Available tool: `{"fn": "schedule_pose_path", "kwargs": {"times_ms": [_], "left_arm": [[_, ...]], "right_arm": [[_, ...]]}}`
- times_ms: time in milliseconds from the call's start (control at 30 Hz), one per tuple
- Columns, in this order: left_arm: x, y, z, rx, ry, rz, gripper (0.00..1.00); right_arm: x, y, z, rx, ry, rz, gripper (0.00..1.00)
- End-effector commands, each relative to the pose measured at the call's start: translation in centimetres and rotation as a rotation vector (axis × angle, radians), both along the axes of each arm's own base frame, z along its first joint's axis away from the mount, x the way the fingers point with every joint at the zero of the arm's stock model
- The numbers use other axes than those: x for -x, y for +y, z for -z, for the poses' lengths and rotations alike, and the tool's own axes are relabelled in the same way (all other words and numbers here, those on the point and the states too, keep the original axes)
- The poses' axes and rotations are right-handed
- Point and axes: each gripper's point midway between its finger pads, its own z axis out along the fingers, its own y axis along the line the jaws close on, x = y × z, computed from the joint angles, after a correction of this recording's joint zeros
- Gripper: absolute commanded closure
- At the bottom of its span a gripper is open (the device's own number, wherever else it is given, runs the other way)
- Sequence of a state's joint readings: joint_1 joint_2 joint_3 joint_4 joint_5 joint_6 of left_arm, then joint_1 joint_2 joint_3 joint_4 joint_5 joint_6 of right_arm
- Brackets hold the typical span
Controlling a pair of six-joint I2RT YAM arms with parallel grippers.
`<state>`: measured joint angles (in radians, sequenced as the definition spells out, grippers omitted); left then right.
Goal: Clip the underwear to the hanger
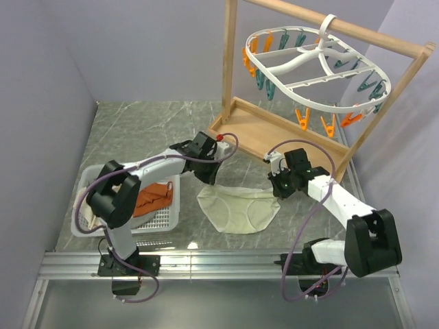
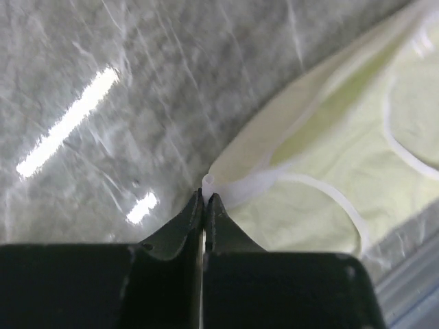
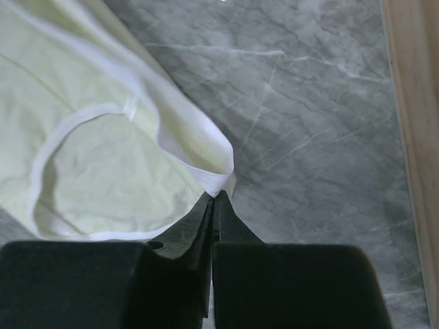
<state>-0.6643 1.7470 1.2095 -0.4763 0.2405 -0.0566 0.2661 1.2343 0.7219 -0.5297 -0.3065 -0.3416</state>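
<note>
- Left gripper (image 2: 204, 200): jaws pinched shut on one waistband corner of the underwear (image 1: 240, 211).
- Right gripper (image 3: 214, 200): jaws shut on the other corner.
- One underwear, spread on the bench (image 1: 137, 130); one hanger (image 1: 315, 65), well apart.

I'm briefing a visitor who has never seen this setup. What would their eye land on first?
The pale yellow underwear spread on the grey marble table at centre, its two waistband corners pinched by the shut left gripper and right gripper. Behind it to the right, the white oval hanger ringed with orange and teal clothespins hangs from a wooden frame. At left, a white basket holds an orange cloth.
</note>
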Motion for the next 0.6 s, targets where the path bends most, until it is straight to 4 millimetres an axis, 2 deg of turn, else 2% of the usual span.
{"fn": "schedule_pose_path", "kwargs": {"times_ms": [0,33,100,167,233,267,300,333,367,400,467,533,567], "left_arm": [[-4.3,-2.1,-3.0,0.062,-0.128,-0.047,0.93],[-4.6,-2.3,-2.0,0.053,-0.113,-0.048,0.93],[-5.6,-2.7,-1.8,0.057,-0.121,-0.065,0.91],[-6.0,-2.7,-1.0,0.053,-0.11,-0.081,0.88],[-6.9,-2.4,-1.1,0.056,-0.123,-0.109,0.87],[-7.2,-2.2,-1.2,0.057,-0.131,-0.124,0.85],[-7.8,-1.8,-1.3,0.069,-0.143,-0.153,0.76],[-8.0,-1.6,-2.0,0.089,-0.152,-0.159,0.71],[-8.2,-1.6,-2.4,0.105,-0.155,-0.159,0.66],[-8.5,-1.4,-3.4,0.128,-0.173,-0.166,0.53],[-8.1,-1.6,-4.5,0.168,-0.171,-0.141,0.43],[-7.3,-1.7,-7.1,0.242,-0.197,-0.112,0.32],[-6.6,-1.4,-7.4,0.257,-0.201,-0.103,0.28]], "right_arm": [[-3.5,-0.1,-1.4,0.027,-0.113,0.033,1.0],[-3.7,-0.2,-1.0,0.036,-0.107,0.044,0.94],[-4.2,0.0,-1.1,0.031,-0.111,0.058,0.89],[-4.7,-0.2,-1.1,0.036,-0.119,0.084,0.77],[-5.0,-0.2,-1.6,0.033,-0.136,0.097,0.64],[-5.2,-0.3,-2.0,0.035,-0.153,0.106,0.61],[-5.4,-0.4,-2.2,0.035,-0.165,0.114,0.57],[-5.4,-0.5,-2.8,0.031,-0.188,0.116,0.43],[-5.4,-0.5,-3.1,0.026,-0.199,0.118,0.34],[-5.3,-0.5,-3.7,0.02,-0.217,0.116,0.27],[-4.6,-0.7,-4.3,0.018,-0.216,0.109,0.26],[-3.8,-0.8,-5.8,0.008,-0.271,0.089,0.26],[-3.3,-1.0,-6.3,0.005,-0.29,0.079,0.26]]}}
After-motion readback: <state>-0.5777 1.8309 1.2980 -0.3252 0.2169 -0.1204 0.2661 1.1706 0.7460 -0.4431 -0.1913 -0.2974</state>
